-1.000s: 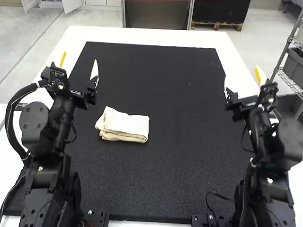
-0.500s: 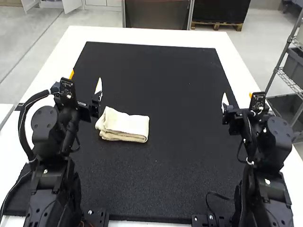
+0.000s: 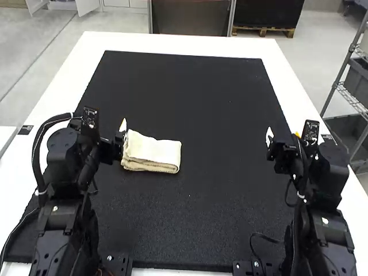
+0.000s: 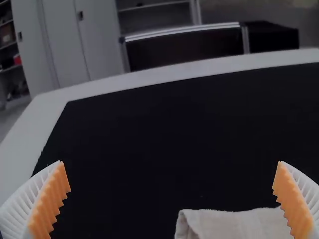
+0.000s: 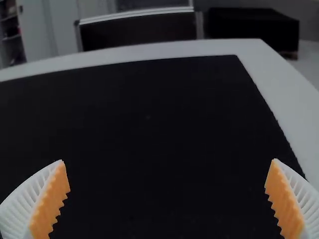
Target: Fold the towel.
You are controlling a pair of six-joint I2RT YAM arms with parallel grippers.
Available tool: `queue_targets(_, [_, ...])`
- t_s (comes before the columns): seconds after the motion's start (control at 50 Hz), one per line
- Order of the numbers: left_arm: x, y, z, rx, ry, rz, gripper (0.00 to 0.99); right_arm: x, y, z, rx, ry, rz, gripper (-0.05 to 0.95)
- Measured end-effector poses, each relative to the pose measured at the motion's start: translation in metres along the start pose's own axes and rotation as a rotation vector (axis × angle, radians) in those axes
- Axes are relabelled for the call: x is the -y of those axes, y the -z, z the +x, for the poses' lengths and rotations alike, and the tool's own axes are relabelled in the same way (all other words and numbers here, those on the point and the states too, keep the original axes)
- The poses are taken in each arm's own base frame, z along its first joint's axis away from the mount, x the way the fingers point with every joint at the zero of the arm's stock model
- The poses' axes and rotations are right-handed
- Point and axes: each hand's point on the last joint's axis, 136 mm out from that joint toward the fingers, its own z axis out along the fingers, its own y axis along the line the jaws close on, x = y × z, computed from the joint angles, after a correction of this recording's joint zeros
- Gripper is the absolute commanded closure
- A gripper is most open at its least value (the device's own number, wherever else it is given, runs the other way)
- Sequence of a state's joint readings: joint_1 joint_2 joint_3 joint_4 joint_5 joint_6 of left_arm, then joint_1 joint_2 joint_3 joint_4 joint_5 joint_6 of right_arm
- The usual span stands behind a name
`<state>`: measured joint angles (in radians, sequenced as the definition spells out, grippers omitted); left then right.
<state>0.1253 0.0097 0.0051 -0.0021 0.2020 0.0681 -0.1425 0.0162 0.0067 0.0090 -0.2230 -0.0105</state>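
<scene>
We'd lift the left hand straight up before any sideways move, so it can't snag a layer; it gapes wide, with nothing in its grip. Just beside it, the towel lies folded into a thick, compact bundle on the mat, nearer the left edge of the counter than the right. It looks about done to us, needing at most a light pat. Nearer the right edge, we have the right hand wide open, empty, best left idle.

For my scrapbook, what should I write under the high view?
A folded towel lies on the black mat, nearer the left arm.
</scene>
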Motion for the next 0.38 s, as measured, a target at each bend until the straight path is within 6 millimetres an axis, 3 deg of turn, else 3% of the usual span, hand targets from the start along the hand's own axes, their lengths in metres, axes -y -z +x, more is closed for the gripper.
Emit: queue_targets(0.38, [-0.022, 0.002, 0.006, -0.024, 0.02, -0.099, 0.038, 0.001, 0.0, 0.0, 0.0, 0.0, 0.003, -0.01])
